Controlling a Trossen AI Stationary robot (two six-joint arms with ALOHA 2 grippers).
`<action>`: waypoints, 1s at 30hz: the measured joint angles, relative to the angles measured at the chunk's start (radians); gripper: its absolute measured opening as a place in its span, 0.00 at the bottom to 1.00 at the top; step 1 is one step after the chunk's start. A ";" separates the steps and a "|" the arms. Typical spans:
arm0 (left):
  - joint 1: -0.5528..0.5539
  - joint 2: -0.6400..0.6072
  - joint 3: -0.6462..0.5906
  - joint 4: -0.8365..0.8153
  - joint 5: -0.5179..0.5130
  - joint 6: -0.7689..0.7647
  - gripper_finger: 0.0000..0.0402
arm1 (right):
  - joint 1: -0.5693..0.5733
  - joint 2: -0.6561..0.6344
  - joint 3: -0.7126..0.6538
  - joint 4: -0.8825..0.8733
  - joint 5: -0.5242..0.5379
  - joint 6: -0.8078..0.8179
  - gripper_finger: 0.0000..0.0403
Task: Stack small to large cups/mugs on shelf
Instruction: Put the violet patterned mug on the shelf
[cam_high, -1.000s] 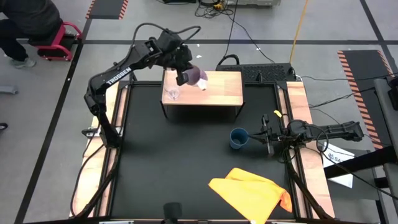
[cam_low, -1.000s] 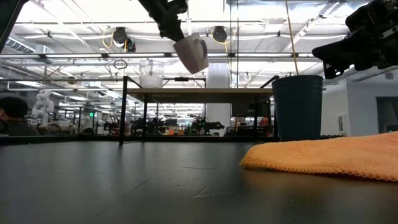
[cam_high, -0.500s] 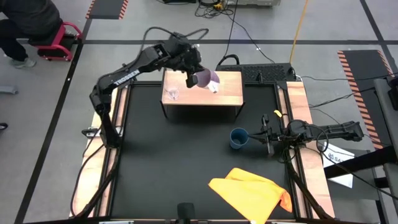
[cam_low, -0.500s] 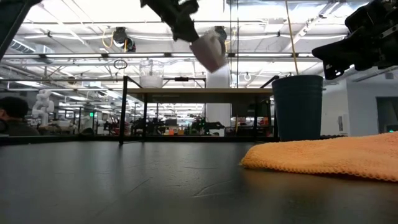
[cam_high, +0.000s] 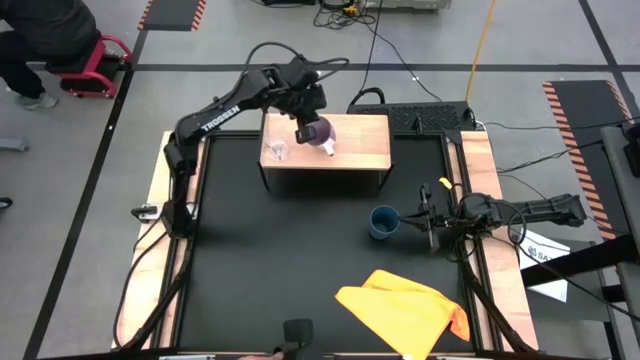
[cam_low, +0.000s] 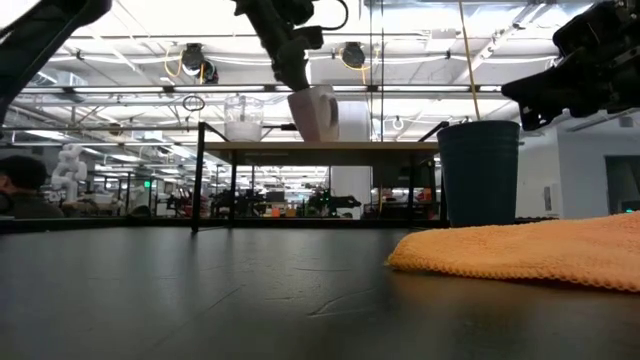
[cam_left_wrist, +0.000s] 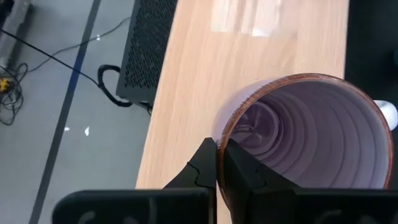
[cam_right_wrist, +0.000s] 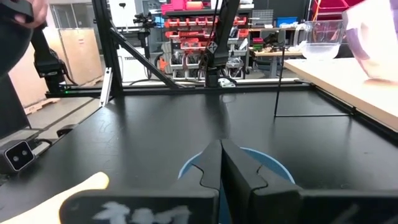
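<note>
Closed right pincer (cam_right_wrist: 220, 163) over blue cup (cam_right_wrist: 273, 172)

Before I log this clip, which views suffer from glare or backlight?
Low view: bright ceiling lights behind turn the dark blue cup and left gripper into near silhouettes. Left wrist view: a pale glare patch on the shelf top beyond the purple mug. High view: evenly lit.

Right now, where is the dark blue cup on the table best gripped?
By its rim, from above. The dark blue cup stands upright, open mouth up, with no handle showing, so one finger inside the wall and one outside suits it. The right tool sits beside it.
</note>
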 joint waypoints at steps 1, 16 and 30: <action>0.000 0.011 0.023 -0.018 0.001 0.002 0.02 | 0.000 0.002 0.000 0.000 0.000 -0.002 0.00; 0.012 0.040 0.119 -0.151 0.018 0.032 0.02 | 0.000 0.005 0.000 0.002 0.000 -0.011 0.00; 0.011 0.040 0.119 -0.202 0.038 0.034 0.02 | 0.000 0.005 0.000 0.005 0.000 -0.007 0.00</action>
